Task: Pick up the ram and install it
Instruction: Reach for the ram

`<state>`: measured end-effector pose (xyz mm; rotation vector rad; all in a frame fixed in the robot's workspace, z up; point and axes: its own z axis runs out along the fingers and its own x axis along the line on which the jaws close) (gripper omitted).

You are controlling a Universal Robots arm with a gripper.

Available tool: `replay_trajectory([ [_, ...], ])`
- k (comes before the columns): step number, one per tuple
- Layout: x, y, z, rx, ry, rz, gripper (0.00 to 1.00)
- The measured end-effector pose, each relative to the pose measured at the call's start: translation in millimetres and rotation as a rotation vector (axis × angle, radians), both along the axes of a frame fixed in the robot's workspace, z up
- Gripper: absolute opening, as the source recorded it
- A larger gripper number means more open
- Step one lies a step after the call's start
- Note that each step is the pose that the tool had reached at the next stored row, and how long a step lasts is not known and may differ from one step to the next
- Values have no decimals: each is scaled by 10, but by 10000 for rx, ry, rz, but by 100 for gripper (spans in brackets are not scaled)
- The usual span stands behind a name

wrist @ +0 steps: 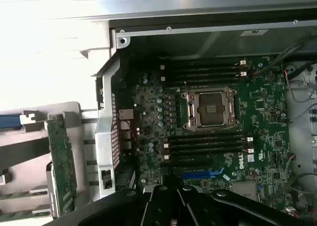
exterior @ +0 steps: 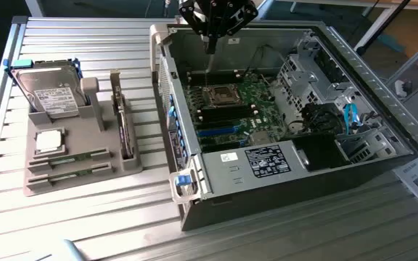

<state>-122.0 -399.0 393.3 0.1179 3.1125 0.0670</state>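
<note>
My gripper (exterior: 210, 48) hangs over the open computer case (exterior: 383, 136), fingers pressed together on nothing, with the motherboard (wrist: 267, 112) below. The two ram sticks (exterior: 69, 160) lie close together in the grey tray (exterior: 85, 122) on the exterior view's left. A processor chip (exterior: 49, 140), a hard drive (exterior: 53, 95) and an upright expansion card (exterior: 125, 128) share that tray. The case wall (exterior: 167, 98) stands between.

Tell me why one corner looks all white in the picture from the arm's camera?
In the wrist view, strong light washes the table white beside the computer case, while the green board inside lies in shade; in the exterior view, the light is uneven, with the table bright at left and dimmer at lower right.
</note>
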Motion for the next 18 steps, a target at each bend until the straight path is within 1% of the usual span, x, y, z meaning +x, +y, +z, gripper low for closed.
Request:
replay_trajectory([
  [5, -345, 0, -7, -3, 0, 2, 11],
  [7, -509, 0, -9, -2, -1, 2, 11],
  [9, -630, 1, -10, -3, 0, 2, 11],
  [10, -731, 0, -13, -2, -1, 3, 11],
  [11, -802, 0, -14, -2, -1, 3, 11],
  [13, -886, 0, -15, -4, 0, 2, 11],
  [14, -949, 0, -17, -3, 0, 4, 11],
  [15, -1016, 0, -20, -2, -1, 3, 11],
  [17, -1191, 0, -28, -3, 0, 4, 11],
  [18, -1246, 0, -31, -3, -1, 2, 11],
])
